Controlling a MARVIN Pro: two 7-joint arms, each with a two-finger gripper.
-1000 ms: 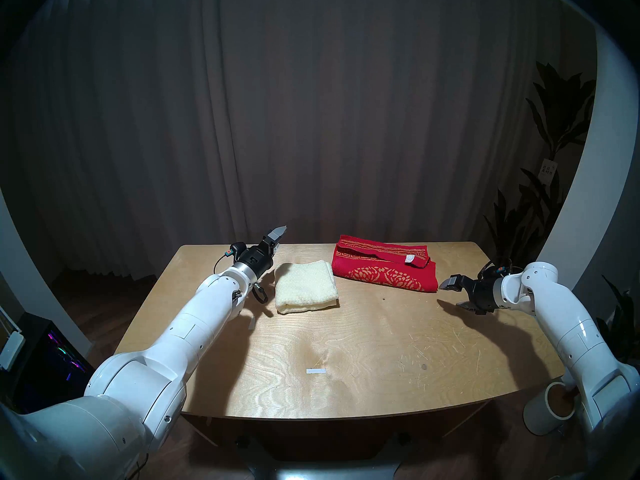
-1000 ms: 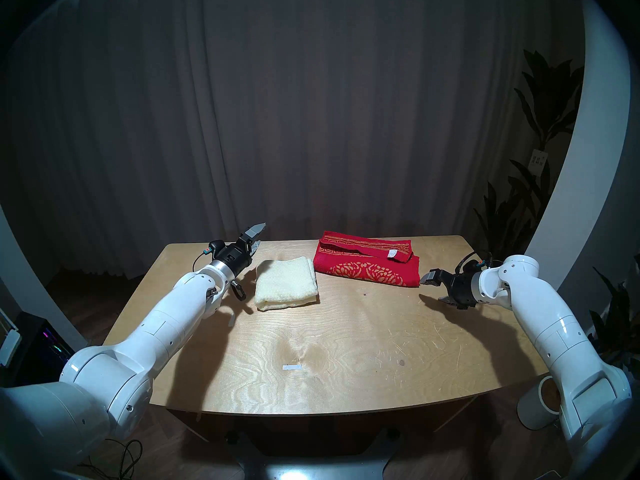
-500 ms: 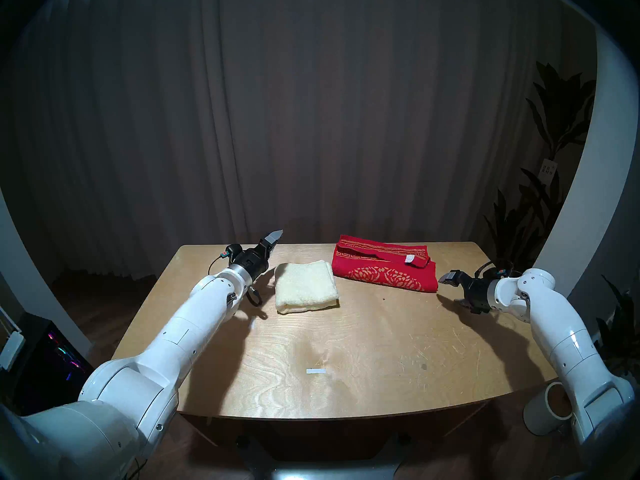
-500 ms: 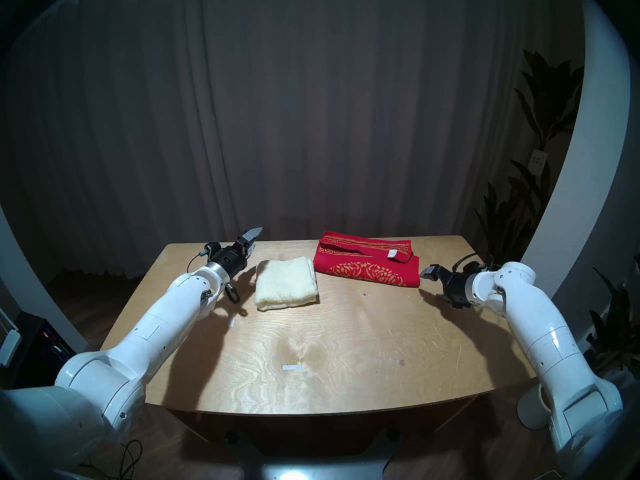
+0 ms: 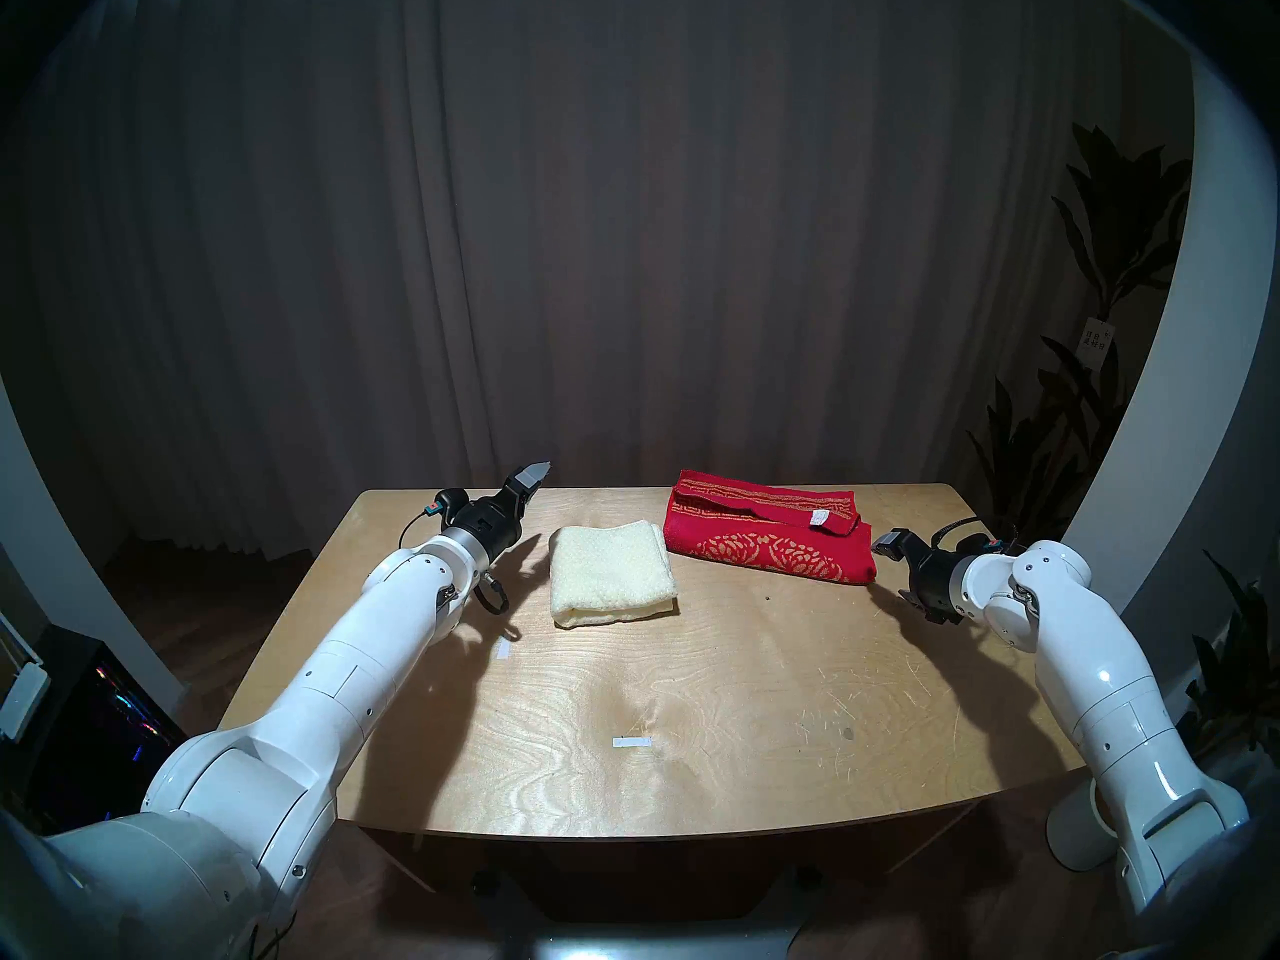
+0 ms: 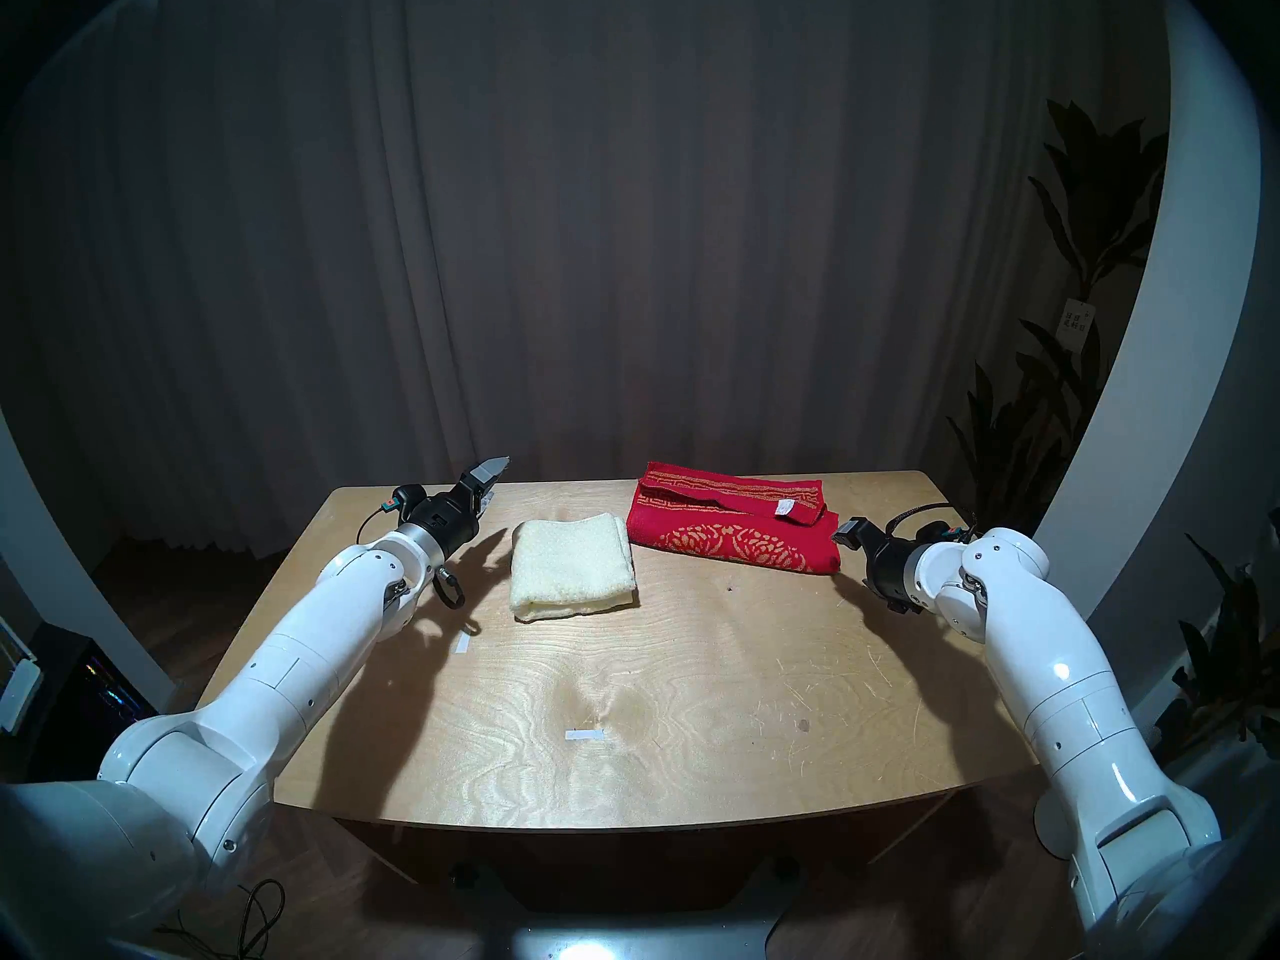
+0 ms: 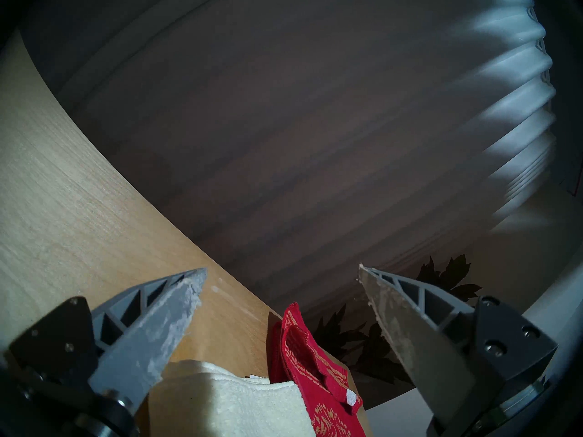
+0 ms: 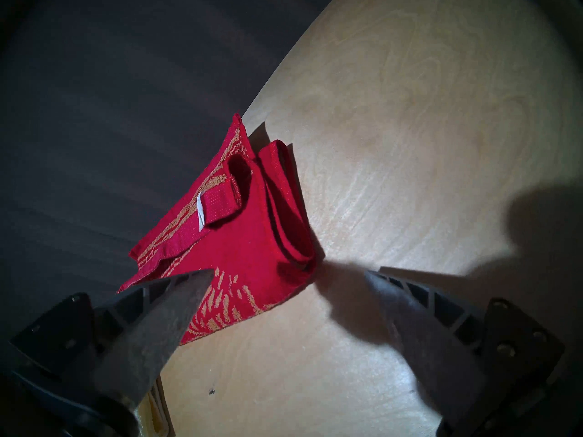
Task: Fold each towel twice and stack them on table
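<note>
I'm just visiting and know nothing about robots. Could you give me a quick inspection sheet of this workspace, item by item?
Surface: light plywood table, scratched, with white tape strips.
Job's things: folded cream terry towel and loosely folded red towel with gold pattern, side by side, unstacked.
Clutter: small dark speck.
End effectors: left end effector open, empty; right end effector open, empty, beside the red towel.
Cables: black loop under left wrist.
Surroundings: dark curtain, leafy plants.
</note>
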